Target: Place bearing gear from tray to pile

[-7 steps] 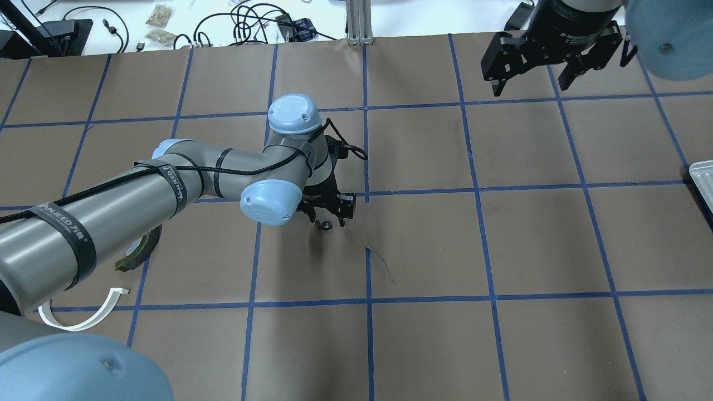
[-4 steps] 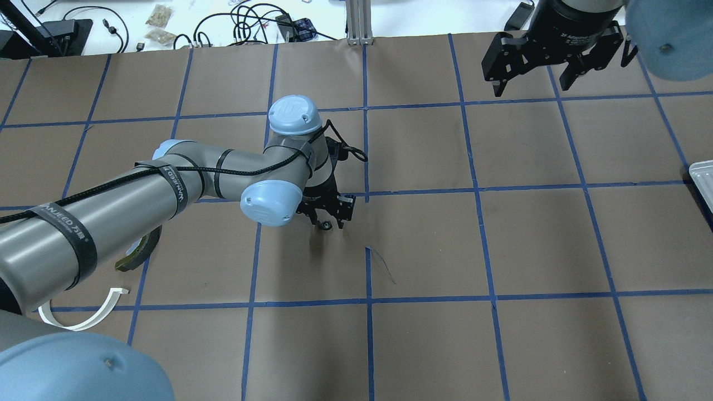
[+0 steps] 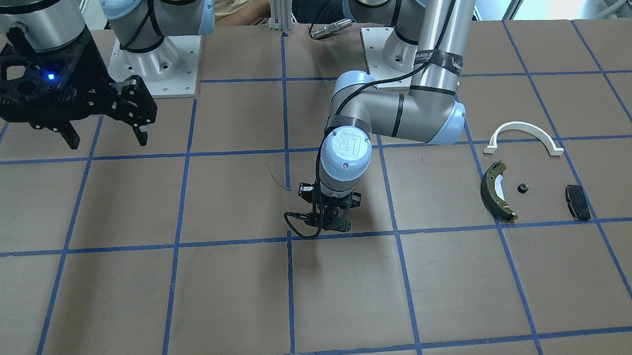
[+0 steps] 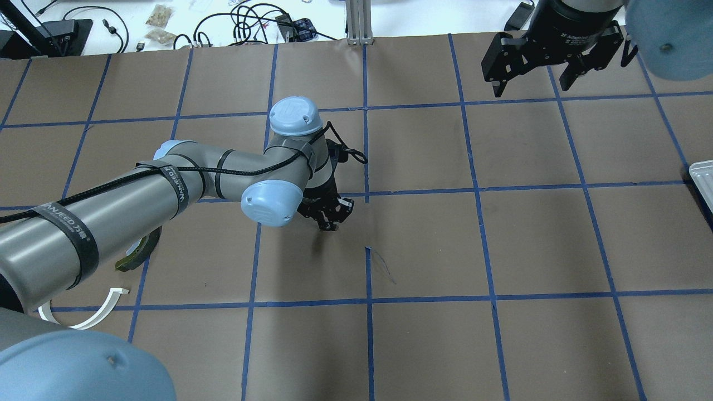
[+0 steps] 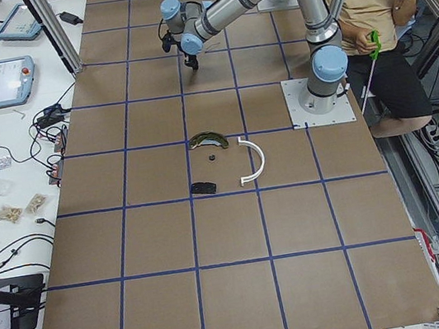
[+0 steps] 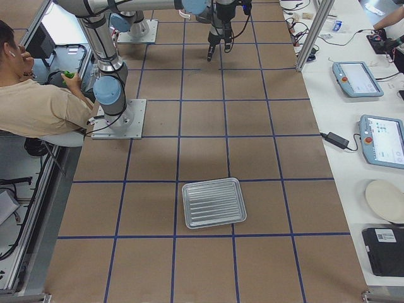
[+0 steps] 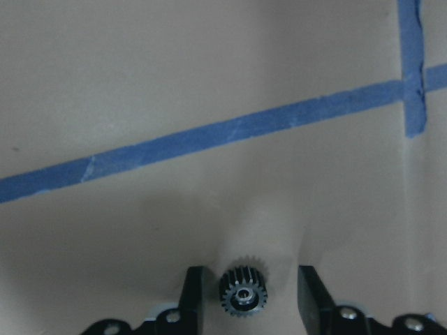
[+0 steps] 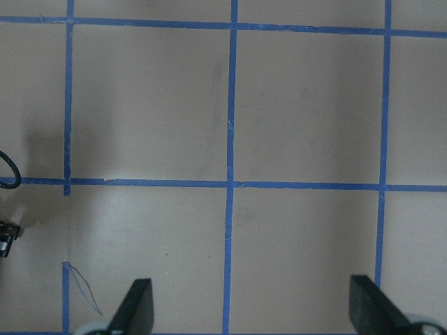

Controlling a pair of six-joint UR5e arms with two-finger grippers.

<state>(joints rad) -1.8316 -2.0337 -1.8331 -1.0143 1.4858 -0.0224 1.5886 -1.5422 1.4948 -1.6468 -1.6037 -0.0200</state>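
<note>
The bearing gear [image 7: 243, 293], small, dark and toothed, lies on the brown paper between my left gripper's fingers. My left gripper [image 4: 329, 224] is low at the table's middle. Its jaws are narrowed around the gear, with a gap still showing on one side. In the overhead view the fingers hide the gear. The pile lies near the robot's left: an olive-green brake shoe [image 3: 495, 191], a white arched strip [image 3: 522, 132], a flat black pad [image 3: 577, 201] and a small black part [image 3: 523, 188]. My right gripper [image 4: 529, 88] hangs open and empty, high over the far right.
The metal tray [image 6: 213, 202] sits near the table's right end, and its corner shows in the overhead view [image 4: 703, 181]. A seated person [image 5: 379, 14] is behind the robot bases. Blue tape lines grid the brown paper. Cables and devices lie beyond the far table edge.
My left gripper's fingers have drawn in around the gear, which now hides between them in the overhead view. The right arm has barely moved.
</note>
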